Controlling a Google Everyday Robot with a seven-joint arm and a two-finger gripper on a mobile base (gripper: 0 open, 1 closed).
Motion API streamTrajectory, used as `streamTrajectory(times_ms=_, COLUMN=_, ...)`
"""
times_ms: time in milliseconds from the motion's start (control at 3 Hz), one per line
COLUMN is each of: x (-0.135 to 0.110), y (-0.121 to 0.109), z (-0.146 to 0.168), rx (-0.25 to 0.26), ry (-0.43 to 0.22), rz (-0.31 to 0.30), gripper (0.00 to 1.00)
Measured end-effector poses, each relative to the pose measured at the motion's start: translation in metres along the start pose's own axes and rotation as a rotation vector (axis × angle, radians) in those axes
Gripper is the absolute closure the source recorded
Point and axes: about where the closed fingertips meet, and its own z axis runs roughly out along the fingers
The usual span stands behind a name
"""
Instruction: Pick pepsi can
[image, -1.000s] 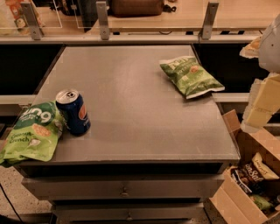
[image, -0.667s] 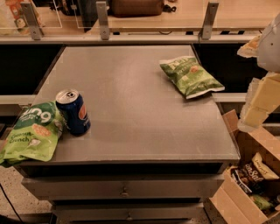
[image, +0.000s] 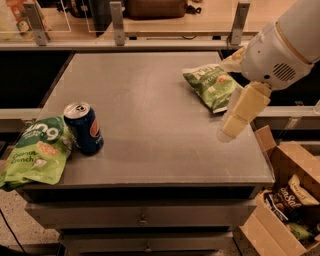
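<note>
Pepsi can (image: 84, 128) upright, long axis vertical, near the front-left corner of the desk (image: 150, 105), touching a green snack bag (image: 35, 150); gripper (image: 231, 125) hangs above the right edge, wide open; the can lies well apart from it, toward the left edge.

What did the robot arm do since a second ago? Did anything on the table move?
The gripper swung left, in from the right edge, and now hangs over the table's right side, near the far green snack bag. It took hold of nothing. The pepsi can stayed upright at the left, next to the other green bag. Neither bag moved.
</note>
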Motion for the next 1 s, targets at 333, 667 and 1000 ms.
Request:
streamTrajectory(times_ms=333, x=-0.053, y=0.005, z=0.038, rx=-0.095, ry=-0.161, rz=-0.037, gripper=0.00)
streamTrajectory(times_ms=667, x=-0.113, y=0.017, z=0.064, rx=-0.153, ry=-0.300, rz=-0.096, gripper=0.00)
streamTrajectory(times_ms=1000, x=-0.161, y=0.032, z=0.091, rx=-0.198, ry=-0.386, rz=-0.142, gripper=0.00)
